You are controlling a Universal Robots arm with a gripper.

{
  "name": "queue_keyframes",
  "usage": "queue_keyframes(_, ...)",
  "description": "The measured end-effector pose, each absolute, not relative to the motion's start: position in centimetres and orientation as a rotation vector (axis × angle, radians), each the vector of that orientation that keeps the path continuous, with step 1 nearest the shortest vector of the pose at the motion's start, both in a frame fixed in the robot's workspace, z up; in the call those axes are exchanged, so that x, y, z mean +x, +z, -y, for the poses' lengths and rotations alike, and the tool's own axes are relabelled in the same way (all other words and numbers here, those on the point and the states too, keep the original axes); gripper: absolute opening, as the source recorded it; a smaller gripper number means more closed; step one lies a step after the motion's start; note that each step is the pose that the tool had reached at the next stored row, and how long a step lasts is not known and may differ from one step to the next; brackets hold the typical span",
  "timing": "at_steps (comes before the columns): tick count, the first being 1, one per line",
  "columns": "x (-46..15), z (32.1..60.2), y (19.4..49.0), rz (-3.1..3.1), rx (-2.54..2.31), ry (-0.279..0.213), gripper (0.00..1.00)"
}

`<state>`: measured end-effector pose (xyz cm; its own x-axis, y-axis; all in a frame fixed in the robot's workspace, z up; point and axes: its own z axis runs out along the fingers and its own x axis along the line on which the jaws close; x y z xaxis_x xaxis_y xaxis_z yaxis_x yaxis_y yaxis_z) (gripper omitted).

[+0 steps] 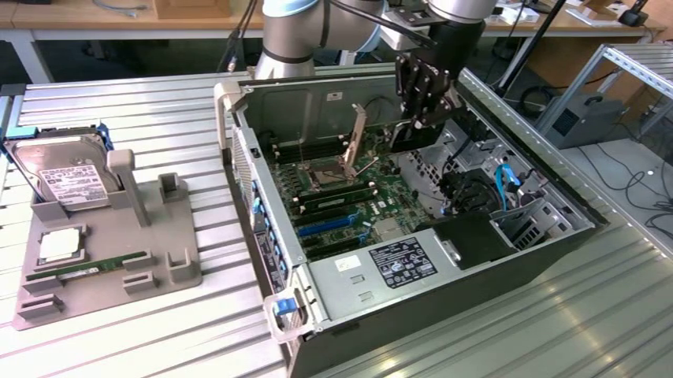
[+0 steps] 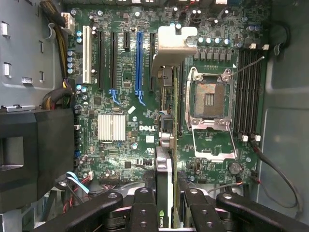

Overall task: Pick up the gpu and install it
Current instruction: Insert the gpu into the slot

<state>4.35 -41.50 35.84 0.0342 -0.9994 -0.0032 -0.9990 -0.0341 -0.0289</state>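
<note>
Jaws of the gripper are closing partway on the gpu, pinching the black-bodied card from both sides. It is hanging in the air over the motherboard, inside the open computer case. The picking up is looking done. The putting in is not: the card is not sitting in any slot yet, and the long blue slot is lying bare.
</note>
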Motion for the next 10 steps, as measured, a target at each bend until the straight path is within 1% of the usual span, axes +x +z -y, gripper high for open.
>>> queue_keyframes(10, 3.88, 41.56, 35.18, -2.167, -2.242, -0.028, 0.27)
